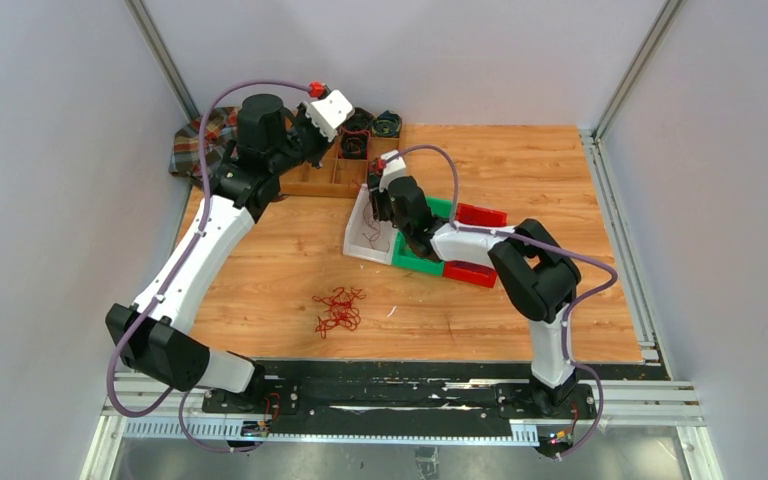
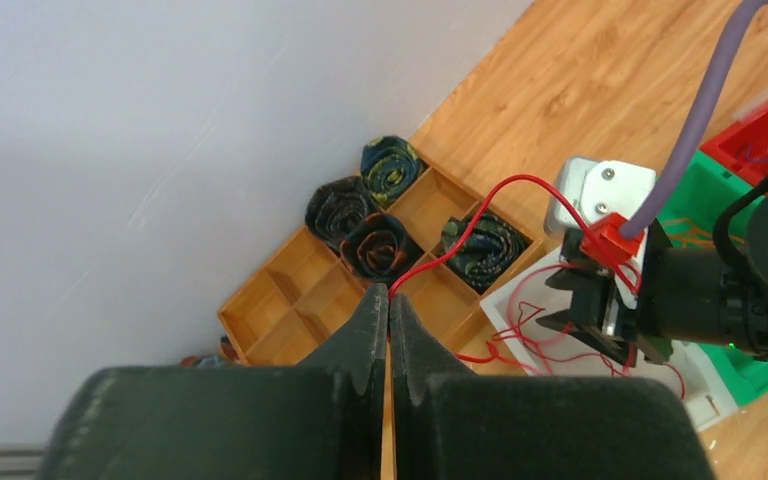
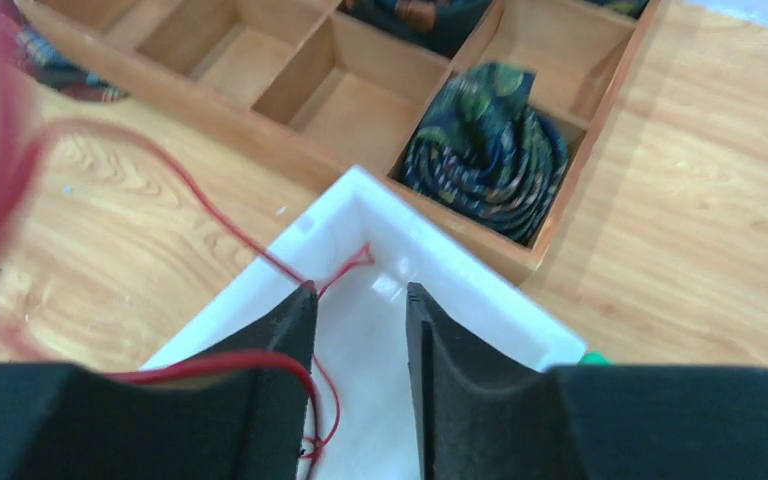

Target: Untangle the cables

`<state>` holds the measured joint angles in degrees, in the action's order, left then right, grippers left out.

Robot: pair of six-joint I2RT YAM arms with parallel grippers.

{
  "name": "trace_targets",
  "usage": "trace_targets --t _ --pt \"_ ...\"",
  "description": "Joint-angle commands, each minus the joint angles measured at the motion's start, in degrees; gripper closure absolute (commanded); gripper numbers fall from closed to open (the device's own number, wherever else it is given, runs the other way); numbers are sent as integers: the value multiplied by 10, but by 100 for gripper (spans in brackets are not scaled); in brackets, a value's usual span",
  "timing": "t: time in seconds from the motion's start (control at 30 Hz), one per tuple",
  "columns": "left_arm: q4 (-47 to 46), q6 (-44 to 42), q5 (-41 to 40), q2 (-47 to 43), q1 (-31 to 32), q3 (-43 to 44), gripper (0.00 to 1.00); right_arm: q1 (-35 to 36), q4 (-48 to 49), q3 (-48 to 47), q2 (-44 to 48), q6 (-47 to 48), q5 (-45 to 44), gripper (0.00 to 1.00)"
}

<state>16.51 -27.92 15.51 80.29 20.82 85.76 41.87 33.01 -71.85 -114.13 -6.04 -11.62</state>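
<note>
A tangled bunch of thin red and orange cables [image 1: 339, 310] lies on the wooden table in front of the arms. My left gripper [image 2: 388, 292] is shut on one thin red cable [image 2: 480, 215], held high above the wooden organiser; the cable arcs over to the right arm and down into the white tray [image 2: 520, 290]. My right gripper [image 3: 358, 292] is open, pointing nearly level over the white tray [image 3: 460, 270]. The red cable [image 3: 210, 215] drapes over its left finger and loops into the tray. In the top view the right gripper [image 1: 378, 212] hangs over the tray [image 1: 355, 245].
A wooden compartment organiser [image 1: 325, 180] with dark coiled rolls [image 3: 485, 150] stands behind the tray. Green [image 1: 415, 262] and red bins [image 1: 480, 215] sit right of the tray. A plaid cloth [image 1: 195, 140] lies at the back left. Grey walls enclose the table.
</note>
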Motion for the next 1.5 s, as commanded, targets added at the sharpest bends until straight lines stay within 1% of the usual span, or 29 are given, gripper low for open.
trace_targets --t 0.0,0.07,0.13,0.3,0.47,0.67,0.77,0.83,1.0,1.1,1.17,1.3,1.47 --pt "18 -25 -26 -20 4 -12 100 10 25 30 11 -24 4 58" --pt "21 -35 -45 -18 6 -12 100 10 23 43 29 -22 0 53" --pt "23 -42 -61 -14 8 -12 100 10 22 57 48 -16 6 51" --pt "26 -41 -78 -1 13 -11 100 10 18 98 99 1 20 48" --pt "25 -43 -120 20 24 -5 100 10 27 149 132 7 39 47" --pt "14 -46 -175 47 26 -8 100 9 104 197 160 4 75 46" --pt "16 -52 -177 50 26 -12 100 10 146 217 174 -1 93 46" --pt "17 -54 -172 50 26 -13 100 10 158 228 189 -5 93 46" --pt "28 -34 -128 49 35 -8 100 9 182 273 243 -10 49 46" --pt "44 -23 -107 50 59 -11 100 8 187 298 276 -6 12 46" --pt "48 -11 -105 53 77 -16 99 6 173 312 296 -7 -23 46" --pt "52 -2 -127 67 111 -36 100 -3 175 352 336 -12 -83 48" --pt "53 -1 -176 100 124 -50 100 -6 223 420 384 15 -145 48"
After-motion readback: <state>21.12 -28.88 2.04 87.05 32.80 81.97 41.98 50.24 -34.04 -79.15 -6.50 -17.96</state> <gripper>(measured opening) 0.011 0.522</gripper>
